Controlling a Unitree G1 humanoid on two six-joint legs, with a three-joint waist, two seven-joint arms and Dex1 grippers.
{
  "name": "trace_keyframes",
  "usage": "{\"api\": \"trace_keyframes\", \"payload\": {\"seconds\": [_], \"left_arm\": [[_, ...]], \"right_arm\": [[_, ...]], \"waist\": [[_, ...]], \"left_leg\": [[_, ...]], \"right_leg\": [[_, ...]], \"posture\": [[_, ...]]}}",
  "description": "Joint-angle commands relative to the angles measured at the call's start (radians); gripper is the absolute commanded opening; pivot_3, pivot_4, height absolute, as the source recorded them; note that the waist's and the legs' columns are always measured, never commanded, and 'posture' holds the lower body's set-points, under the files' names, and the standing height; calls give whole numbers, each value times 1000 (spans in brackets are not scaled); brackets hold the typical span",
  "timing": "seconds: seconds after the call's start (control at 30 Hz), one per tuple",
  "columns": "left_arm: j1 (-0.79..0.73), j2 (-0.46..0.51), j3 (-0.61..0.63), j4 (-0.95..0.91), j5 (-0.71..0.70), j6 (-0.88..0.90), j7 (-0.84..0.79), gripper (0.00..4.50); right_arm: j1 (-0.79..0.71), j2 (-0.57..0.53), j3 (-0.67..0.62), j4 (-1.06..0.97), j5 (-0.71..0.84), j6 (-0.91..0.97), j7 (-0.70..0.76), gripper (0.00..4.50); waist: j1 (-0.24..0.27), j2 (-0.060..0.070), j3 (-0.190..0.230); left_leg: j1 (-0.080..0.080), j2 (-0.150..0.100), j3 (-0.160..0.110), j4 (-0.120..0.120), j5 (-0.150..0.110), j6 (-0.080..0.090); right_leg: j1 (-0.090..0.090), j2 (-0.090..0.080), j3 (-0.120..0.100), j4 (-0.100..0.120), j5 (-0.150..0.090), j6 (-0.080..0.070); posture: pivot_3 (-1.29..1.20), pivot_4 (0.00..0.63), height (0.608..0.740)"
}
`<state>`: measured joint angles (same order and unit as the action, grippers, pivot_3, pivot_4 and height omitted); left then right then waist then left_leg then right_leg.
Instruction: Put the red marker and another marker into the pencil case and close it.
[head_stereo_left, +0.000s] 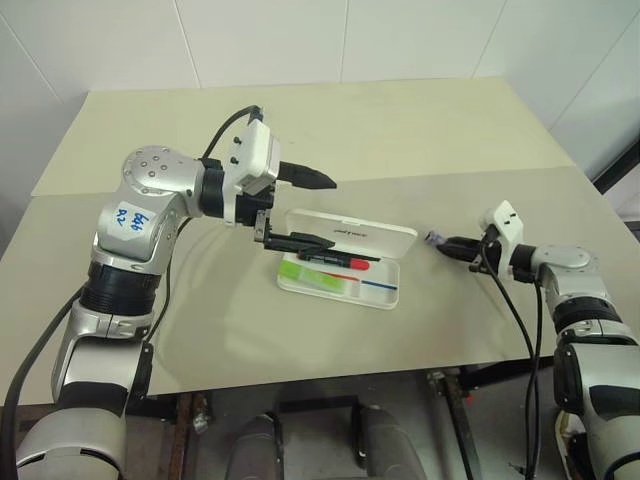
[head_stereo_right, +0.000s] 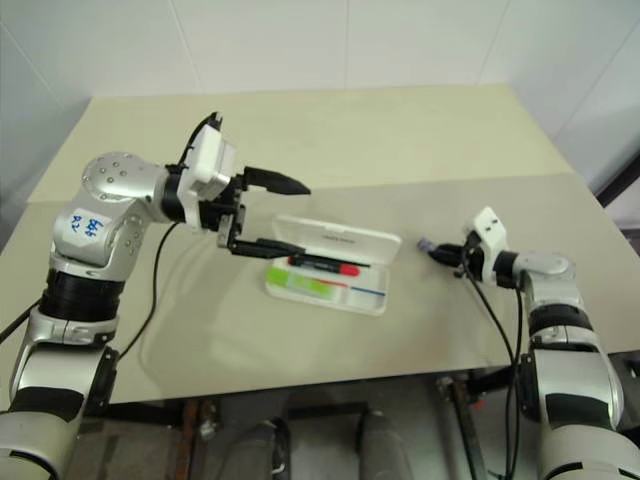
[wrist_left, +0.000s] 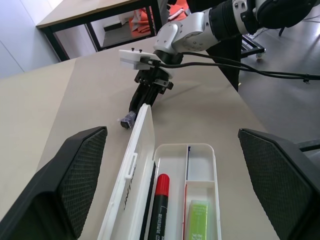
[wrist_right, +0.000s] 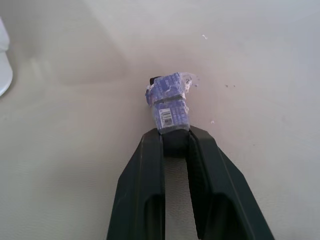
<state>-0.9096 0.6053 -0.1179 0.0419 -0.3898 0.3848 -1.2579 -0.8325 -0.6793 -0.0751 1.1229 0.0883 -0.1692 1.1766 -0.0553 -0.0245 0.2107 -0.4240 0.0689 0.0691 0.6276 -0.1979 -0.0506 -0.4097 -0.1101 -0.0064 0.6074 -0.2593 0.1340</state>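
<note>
So the pencil case (head_stereo_left: 340, 262) is lying open on the table (head_stereo_left: 450, 120), lid (head_stereo_left: 355, 232) tipped up along the far side, and both the marker and the eraser are already sitting in the tray. The red marker (head_stereo_left: 335, 261) is lying along the tray's length, right against the hinge side, red cap pointing toward the robot's right. The lime-green eraser (head_stereo_left: 318, 272) is sitting just beside it on the near side, same orientation.

What's left looks like the closing, and that's turning on where the lid is relative to the left gripper (head_stereo_left: 312, 210). That one is hovering right over the case's left end with its fingers spread wide, one above the lid and one low near the tray, pointing along the case's long axis toward the right. It's clearly the nearer arm.

The right gripper (wrist_right: 176, 142) is well off past the case's right end, fingers pinched shut on a small stubby thing with a blue-purple label (wrist_right: 169, 101), resting on the table. Not a task item as far as I can tell.
</note>
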Motion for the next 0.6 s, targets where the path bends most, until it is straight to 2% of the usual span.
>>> {"api": "trace_keyframes", "payload": {"seconds": [0.03, 0.13, 0.33, 0.43, 0.6], "left_arm": [[33, 18, 29, -45, -24, 0, -7, 4500], [59, 24, 30, -61, -32, -2, -15, 4500], [95, 29, 38, -73, -55, -9, -38, 4500], [112, 34, 39, -69, -55, -29, -57, 4500], [148, 42, 40, -52, -49, -69, -88, 4500]], "right_arm": [[82, -84, -39, -108, 41, 17, 64, 300], [178, -127, -68, -247, 87, 62, 94, 300], [507, -198, -171, -789, 242, 291, 86, 300], [658, -199, -213, -1065, 317, 411, 43, 300], [756, -140, -210, -1415, 441, 582, -87, 300]], "waist": [[11, 0, 0], [26, 0, 0], [31, 0, 0], [26, 0, 0], [25, 0, 0]], "left_leg": [[0, 0, 0, -1, 0, 0], [0, -1, 0, 0, -2, 0], [-1, -1, 0, 0, -3, 0], [0, -1, 0, 1, -3, 0], [2, -1, -1, 1, -3, 0]], "right_leg": [[0, 0, 0, 0, -1, 0], [0, 0, 1, 0, -2, 1], [0, 0, 0, -1, -3, 1], [0, 0, 0, -1, -4, 0], [0, 0, 1, -1, -9, -11]], "posture": [[0, 150, 740], [0, 150, 740], [0, 150, 740], [0, 150, 740], [0, 150, 740]]}}
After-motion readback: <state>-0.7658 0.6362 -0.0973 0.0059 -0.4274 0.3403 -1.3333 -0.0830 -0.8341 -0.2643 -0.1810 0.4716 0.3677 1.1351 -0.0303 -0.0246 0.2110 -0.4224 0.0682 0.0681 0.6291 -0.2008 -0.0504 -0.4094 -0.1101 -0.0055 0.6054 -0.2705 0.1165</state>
